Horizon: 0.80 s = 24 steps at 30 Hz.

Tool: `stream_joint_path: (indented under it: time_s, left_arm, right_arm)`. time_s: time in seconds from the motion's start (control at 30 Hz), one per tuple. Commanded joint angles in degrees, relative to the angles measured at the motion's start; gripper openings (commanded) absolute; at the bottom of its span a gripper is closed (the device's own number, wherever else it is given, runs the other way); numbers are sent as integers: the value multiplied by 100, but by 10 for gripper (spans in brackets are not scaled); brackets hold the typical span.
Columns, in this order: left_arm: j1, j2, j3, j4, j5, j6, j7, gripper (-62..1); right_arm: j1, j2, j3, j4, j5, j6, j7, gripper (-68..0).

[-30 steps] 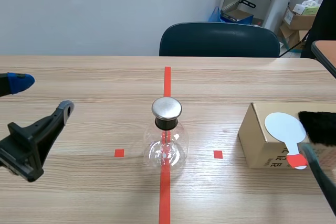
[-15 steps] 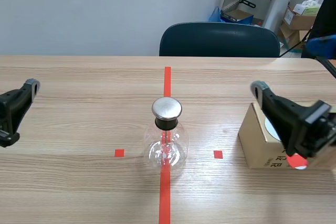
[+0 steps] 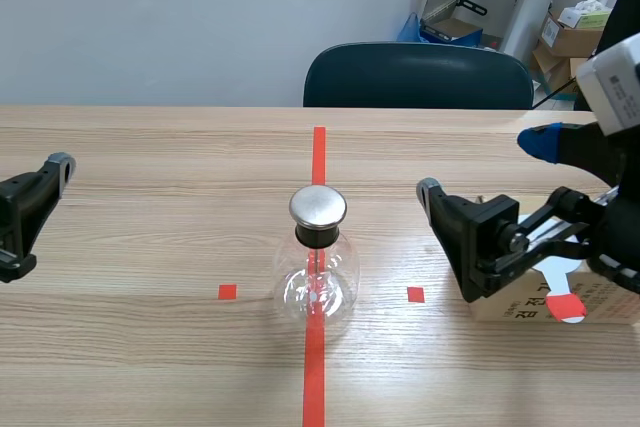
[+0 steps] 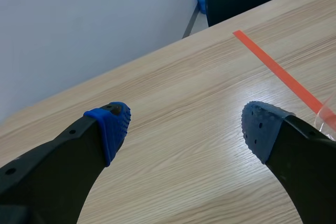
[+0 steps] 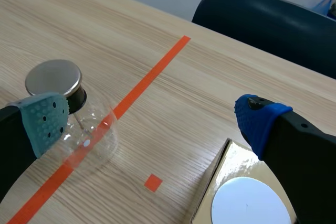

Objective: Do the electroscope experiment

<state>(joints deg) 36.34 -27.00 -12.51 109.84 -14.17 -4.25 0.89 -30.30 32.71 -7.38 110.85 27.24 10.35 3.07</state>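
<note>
The electroscope, a round glass flask (image 3: 318, 282) with a shiny metal cap (image 3: 318, 207), stands on the red centre line. My right gripper (image 3: 487, 167) hovers open just right of it, over the near-left corner of a cardboard box (image 3: 515, 305). In the right wrist view the right gripper (image 5: 152, 119) is spread wide, with the flask (image 5: 86, 137) beside its grey-green pad and the white disc (image 5: 249, 200) on the box (image 5: 223, 174) near its blue pad. My left gripper (image 4: 186, 124) is open and holds nothing, far left of the flask; one of its fingers (image 3: 38, 192) shows at the table's left edge.
A dark blue chair (image 3: 418, 75) stands behind the table's far edge. The disc's red handle (image 3: 566, 307) sticks out over the box's front. Small red tape squares (image 3: 227, 292) lie either side of the flask. Boxes and clutter sit on the floor at the back right.
My right arm has swung left over the box toward the flask. The left arm drew back to the left edge a second ago and has stayed there since.
</note>
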Motion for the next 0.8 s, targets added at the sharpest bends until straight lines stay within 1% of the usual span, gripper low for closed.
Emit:
stream_joint_path:
  time_s: [0.0, 0.47, 0.77]
  left_arm:
    - [15, -33, 15, 85, -22, 26, -59, -144]
    - [15, -33, 15, 85, -20, 26, -61, -144]
    - [15, -33, 15, 85, -20, 26, -61, -144]
  right_arm:
    - [-2, 92, 66, 11, 15, 2, 109, 4]
    - [-2, 92, 66, 11, 0, 2, 118, 4]
    - [-2, 92, 68, 11, 2, 2, 365, 4]
